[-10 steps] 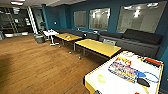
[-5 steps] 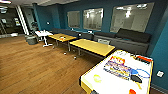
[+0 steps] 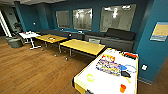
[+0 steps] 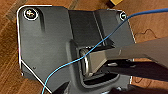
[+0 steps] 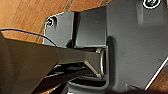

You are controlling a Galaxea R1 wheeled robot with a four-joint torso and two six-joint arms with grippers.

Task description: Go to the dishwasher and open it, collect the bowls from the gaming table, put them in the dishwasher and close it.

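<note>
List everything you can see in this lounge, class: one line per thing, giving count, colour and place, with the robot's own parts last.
gaming table: one, white-topped, nearest the camera at lower right.
yellow-green bowl: one, pale yellow-green, on the gaming table's near left part.
orange-red cup: one, on the gaming table's near right part.
board-game boxes: colourful, count unclear, at the middle of the gaming table.
yellow-topped tables: two, in a row behind the gaming table.
small white table: one, far left.
sofa: dark grey, along the blue back wall.
windows: three, in the back wall.
poster: one, pale, on the right wall.
floor: brown wood.
robot's plate: dark, with a blue cable across it, left wrist view.
</note>
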